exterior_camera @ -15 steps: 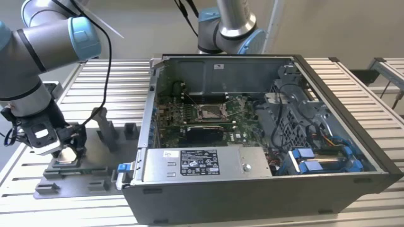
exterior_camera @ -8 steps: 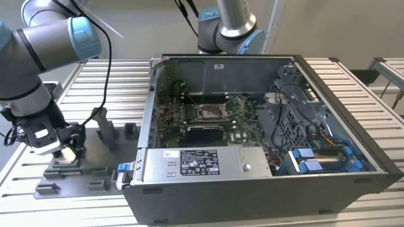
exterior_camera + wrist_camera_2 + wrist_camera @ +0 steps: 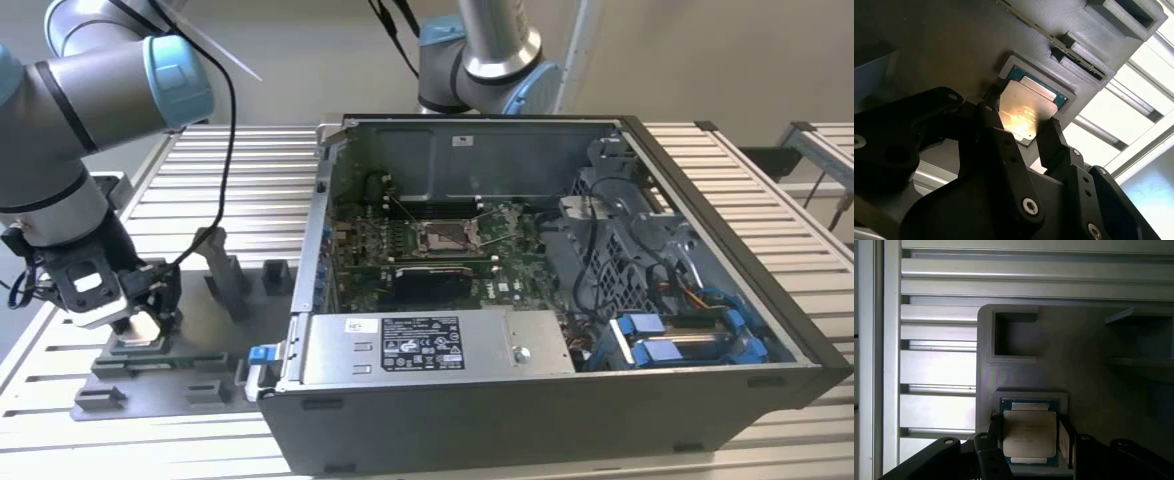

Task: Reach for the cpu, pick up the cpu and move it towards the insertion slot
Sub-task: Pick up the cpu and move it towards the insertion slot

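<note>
Sits low with the gripper (image 3: 134,322) over the grey fixture (image 3: 160,385) at the exterior view's left, beside the open computer case (image 3: 534,420). Straddles the cpu (image 3: 1030,437) in the first wrist view, flat in a square recess of the fixture, silver top up. Jaws close against two opposite edges; cannot tell whether pinching or just short of touching. Well apart from the insertion slot (image 3: 441,236), toward the exterior view's right on the green motherboard (image 3: 514,290) inside the case
</note>
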`<state>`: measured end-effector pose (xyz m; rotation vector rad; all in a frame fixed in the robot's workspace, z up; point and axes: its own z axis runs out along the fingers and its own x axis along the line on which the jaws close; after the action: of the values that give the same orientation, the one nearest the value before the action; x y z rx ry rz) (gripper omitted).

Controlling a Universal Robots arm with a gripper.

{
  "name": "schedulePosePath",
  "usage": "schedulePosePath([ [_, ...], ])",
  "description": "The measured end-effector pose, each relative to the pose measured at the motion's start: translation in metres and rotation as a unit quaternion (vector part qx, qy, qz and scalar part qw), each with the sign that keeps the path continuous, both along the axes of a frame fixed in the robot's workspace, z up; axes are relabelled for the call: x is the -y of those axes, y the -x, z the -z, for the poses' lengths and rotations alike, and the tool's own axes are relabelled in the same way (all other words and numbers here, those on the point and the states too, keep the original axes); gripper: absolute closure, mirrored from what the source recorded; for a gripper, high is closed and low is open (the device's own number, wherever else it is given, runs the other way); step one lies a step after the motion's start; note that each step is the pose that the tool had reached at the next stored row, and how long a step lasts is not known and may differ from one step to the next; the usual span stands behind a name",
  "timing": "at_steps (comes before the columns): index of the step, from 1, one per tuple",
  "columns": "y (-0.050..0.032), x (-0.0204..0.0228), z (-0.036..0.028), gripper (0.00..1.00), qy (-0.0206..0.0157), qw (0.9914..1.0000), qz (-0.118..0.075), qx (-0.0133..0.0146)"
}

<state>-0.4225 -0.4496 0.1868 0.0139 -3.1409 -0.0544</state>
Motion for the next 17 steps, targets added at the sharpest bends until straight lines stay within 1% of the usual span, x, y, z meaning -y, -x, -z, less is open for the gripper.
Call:
schedulePosePath([
  [4, 0.0, 0.0, -0.0001, 1.0, -0.0005, 1.0, 0.0, 0.0],
  [7, 0.0001, 0.0, -0.0017, 1.0, -0.0005, 1.0, 0.0, 0.0],
  [17, 0.0001, 0.0, -0.0153, 1.0, -0.0003, 1.0, 0.0, 0.0],
])
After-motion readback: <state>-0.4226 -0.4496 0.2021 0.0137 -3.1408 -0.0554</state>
